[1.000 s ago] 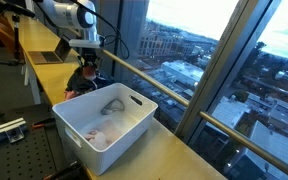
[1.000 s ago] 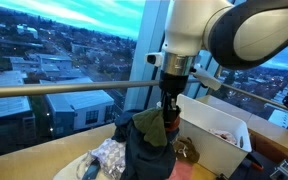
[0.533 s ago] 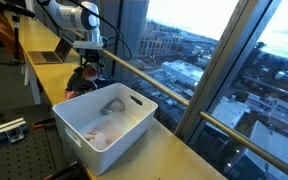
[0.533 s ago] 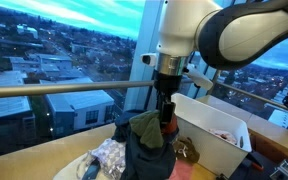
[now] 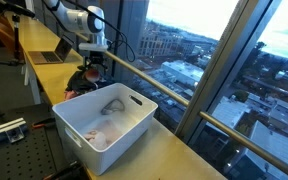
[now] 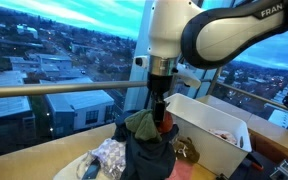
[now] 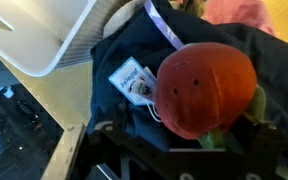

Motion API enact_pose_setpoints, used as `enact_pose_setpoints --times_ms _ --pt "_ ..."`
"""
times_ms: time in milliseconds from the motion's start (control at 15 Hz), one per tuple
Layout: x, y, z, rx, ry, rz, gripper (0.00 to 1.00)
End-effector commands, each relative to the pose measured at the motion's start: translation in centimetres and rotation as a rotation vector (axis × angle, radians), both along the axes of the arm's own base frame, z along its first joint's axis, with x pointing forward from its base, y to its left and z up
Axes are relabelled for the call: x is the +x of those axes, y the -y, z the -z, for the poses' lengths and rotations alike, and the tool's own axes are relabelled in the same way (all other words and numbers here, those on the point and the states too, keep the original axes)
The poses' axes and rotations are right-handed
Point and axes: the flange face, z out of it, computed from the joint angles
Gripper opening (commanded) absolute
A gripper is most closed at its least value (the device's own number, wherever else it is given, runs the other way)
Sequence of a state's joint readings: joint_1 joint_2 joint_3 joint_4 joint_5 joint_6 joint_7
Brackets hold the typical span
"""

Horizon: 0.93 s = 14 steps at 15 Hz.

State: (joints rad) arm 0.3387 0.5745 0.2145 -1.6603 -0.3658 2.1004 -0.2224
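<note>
The tool (image 6: 160, 110) has spread wide and shifted sideways, pinching nothing. Just below it lie an orange toy (image 7: 206, 85) and dark clothes (image 6: 149, 150).

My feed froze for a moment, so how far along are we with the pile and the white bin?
Done: the white bin holds a pinkish cloth and a grey item. In hand: nothing; the gripper is open, hanging over the orange-red plush toy on the dark garment. Left: that toy, the garment, an olive cloth and a pale patterned fabric all lie outside the bin.
</note>
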Motion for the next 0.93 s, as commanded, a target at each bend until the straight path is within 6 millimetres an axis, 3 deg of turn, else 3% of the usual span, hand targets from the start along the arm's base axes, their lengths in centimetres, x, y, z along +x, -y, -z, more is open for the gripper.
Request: enact_pose_setpoints --times_ms 0,600,867 --pt "1.1 1.4 -2.1 -0.008 -0.002 0.009 1.0" --pt "1.3 8.2 -7.9 -0.007 0.062 0.107 1.0" --pt "-0.1 12.4 -7.2 -0.012 0.055 0.16 1.0"
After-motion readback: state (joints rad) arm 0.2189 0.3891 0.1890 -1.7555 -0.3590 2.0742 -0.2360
